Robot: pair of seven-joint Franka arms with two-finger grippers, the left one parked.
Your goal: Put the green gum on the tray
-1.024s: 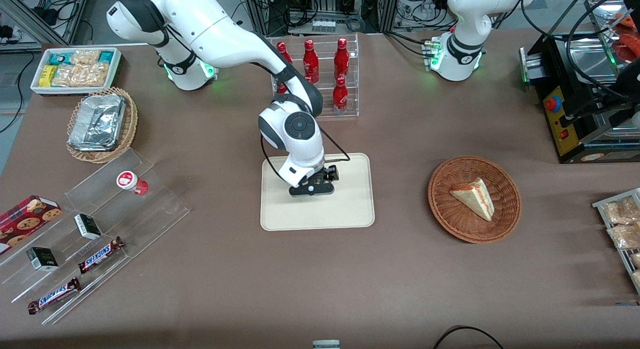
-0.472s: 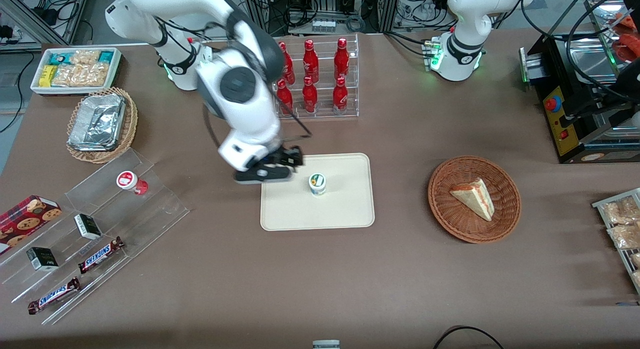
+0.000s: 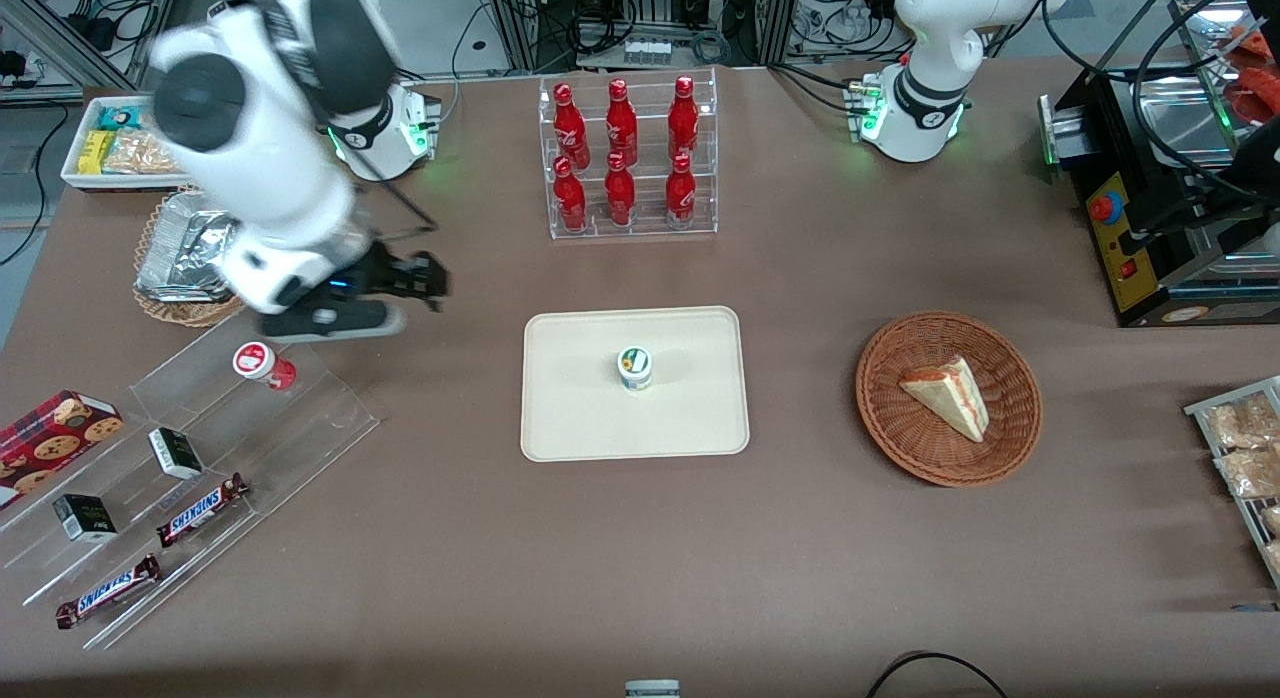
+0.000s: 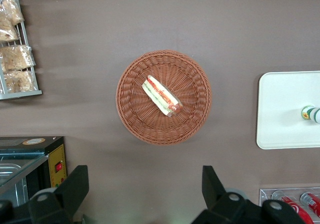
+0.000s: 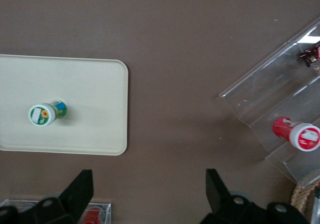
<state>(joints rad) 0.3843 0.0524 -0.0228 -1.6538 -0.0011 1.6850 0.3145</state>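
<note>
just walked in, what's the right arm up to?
The green gum stands upright on the tray, near its middle, with nothing touching it. The right arm's gripper is open and empty, raised above the table toward the working arm's end, near the clear acrylic stand that holds the red-and-white bottle. Judging by the layout, the placement looks done.

Matt cream tray (image 3: pixel 690 423); woven wicker basket (image 3: pixel 905 453).
</note>
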